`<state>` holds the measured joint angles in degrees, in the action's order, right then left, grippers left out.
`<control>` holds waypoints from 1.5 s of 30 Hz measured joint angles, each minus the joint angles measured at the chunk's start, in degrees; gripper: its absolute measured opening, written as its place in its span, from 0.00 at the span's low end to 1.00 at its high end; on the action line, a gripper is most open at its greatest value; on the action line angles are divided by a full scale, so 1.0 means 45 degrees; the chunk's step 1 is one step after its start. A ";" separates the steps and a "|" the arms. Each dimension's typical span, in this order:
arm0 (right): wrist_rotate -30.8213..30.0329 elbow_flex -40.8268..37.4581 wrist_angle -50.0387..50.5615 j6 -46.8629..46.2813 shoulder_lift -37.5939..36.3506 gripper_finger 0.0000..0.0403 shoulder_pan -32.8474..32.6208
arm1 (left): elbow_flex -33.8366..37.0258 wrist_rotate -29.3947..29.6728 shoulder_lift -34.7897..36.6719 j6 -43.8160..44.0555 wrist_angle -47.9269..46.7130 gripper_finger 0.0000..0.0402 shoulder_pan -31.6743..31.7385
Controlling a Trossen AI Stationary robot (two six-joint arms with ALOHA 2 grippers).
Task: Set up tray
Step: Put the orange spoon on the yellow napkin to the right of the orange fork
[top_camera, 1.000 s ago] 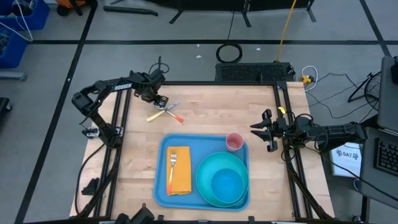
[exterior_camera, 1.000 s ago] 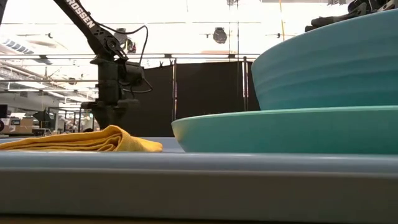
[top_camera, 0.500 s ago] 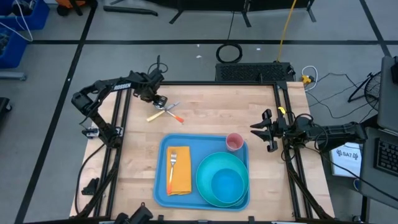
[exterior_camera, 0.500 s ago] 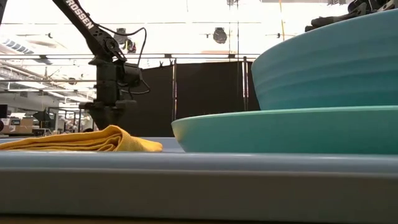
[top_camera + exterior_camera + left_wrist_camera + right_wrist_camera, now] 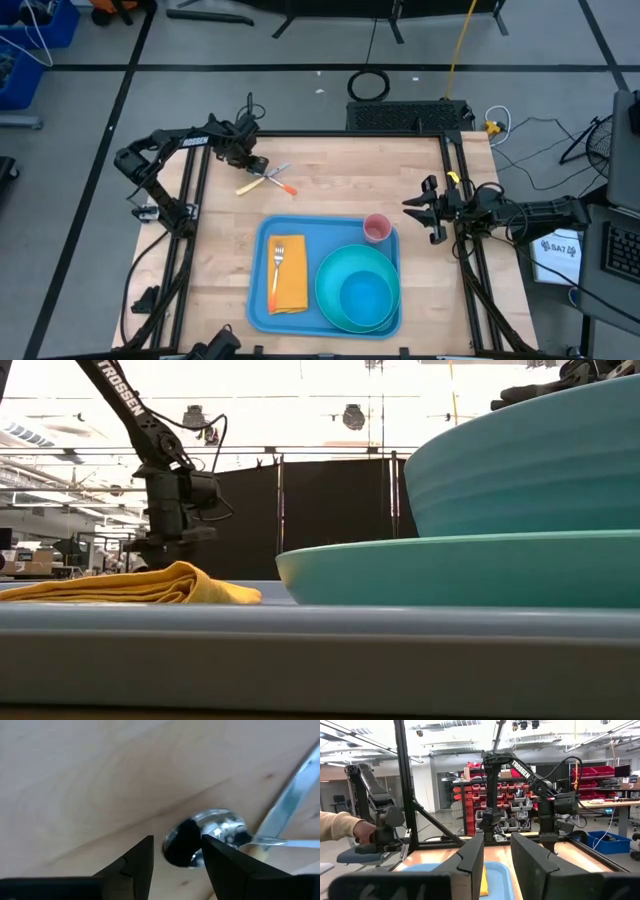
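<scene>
The blue tray (image 5: 258,250) lies near the table's near edge. It carries a yellow-orange napkin (image 5: 290,290) with a fork (image 5: 277,262), a turquoise plate (image 5: 330,270) with a bowl (image 5: 365,295) on it, and a pink cup (image 5: 377,228). A spoon (image 5: 215,826) and a knife (image 5: 295,790) lie crossed on the wood (image 5: 268,179) beyond the tray's far left corner. My left gripper (image 5: 252,162) hangs open just over the spoon's bowl (image 5: 175,852), fingers pointing down. My right gripper (image 5: 420,208) waits mostly shut at the table's right edge, level with the cup.
Bare wood (image 5: 340,175) stretches between the cutlery and the right arm. The metal frame rails (image 5: 190,210) run along the table's left and right sides. In the right wrist view a person's hand (image 5: 362,831) grips a handle beyond the table's left side.
My left gripper has moved down a little, staying above the spoon and knife. The cutlery and everything on the tray lie as before.
</scene>
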<state>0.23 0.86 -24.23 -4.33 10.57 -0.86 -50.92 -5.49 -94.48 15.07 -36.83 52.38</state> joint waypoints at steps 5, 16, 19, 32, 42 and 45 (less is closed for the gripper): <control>-0.0005 0.0000 0.0006 -0.0087 0.0000 0.22 0.0000 | 0.0020 -0.0666 0.0000 0.0056 0.0672 0.42 0.0000; -0.0010 -0.0003 0.0010 -0.0089 0.0000 0.22 0.0000 | 0.0020 -0.0934 0.0000 -0.0049 0.0796 0.34 0.0000; -0.0010 0.0001 0.0011 -0.0086 0.0000 0.22 0.0000 | 0.0020 -0.1082 0.0001 -0.0151 0.0846 0.18 0.0000; -0.0019 -0.0003 0.0030 -0.0086 0.0000 0.22 0.0001 | 0.0000 -0.2623 0.0029 -0.0531 0.2018 0.04 0.0033; -0.0024 -0.0004 0.0030 -0.0086 0.0000 0.22 0.0001 | 0.0025 -0.2945 0.1516 -0.0862 0.2057 0.02 -0.0624; -0.0029 -0.0004 0.0036 -0.0086 0.0000 0.22 0.0000 | 0.0020 -0.3117 0.2528 -0.0900 0.1490 0.01 -0.0863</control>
<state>0.10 0.84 -24.07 -4.71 10.57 -0.86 -50.83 -19.52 -83.10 11.02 -30.12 48.50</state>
